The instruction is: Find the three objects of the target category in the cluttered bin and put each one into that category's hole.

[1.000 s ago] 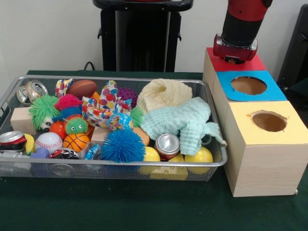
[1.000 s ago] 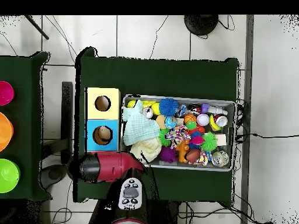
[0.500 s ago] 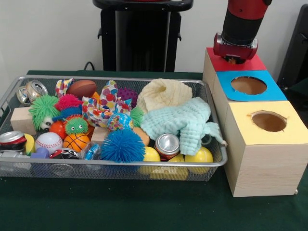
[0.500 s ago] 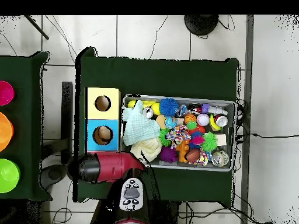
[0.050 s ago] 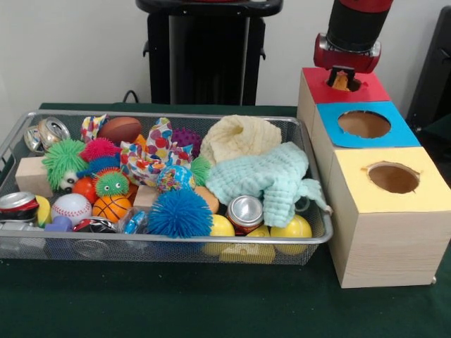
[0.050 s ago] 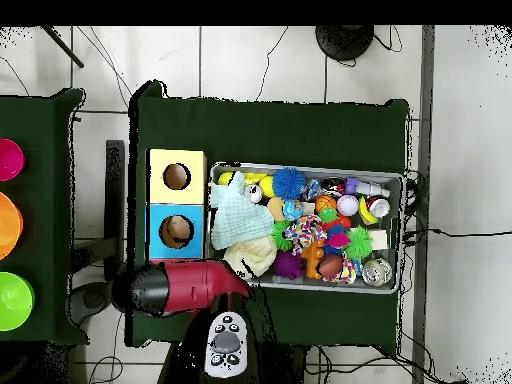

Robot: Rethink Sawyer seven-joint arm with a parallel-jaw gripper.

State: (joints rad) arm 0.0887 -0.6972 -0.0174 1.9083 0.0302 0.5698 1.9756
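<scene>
A small orange thing (image 5: 341, 82) shows right under the gripper (image 5: 342, 73), just over the top of the red box (image 5: 368, 92). That's at about 1 o'clock in the front view. Can't tell what the orange thing is. The gripper is holding it, but can't tell if the gripper is wide or narrow; too little of it shows. The red box's hole is hidden under the gripper.

My guess: this is the lift step, w/ one thing coming out of the red hole.

To do it well:
- Line the gripper up right over the hole, not over the rim.
- Keep the grip shut, so the thing comes out and doesn't fall back in.
- Go straight up, so nothing gets bumped.

The blue box (image 5: 330, 121) touches the red one at its 6 o'clock side, and the yellow box (image 5: 394, 232) comes next, nearest the camera. Both have open round holes, so a drop that slides off could roll into the wrong one.

The wire bin (image 5: 162, 243) sits at 9 o'clock from the boxes, full of balls, cans and a green cloth (image 5: 264, 176). The cloth may hide more things to hunt for.
</scene>
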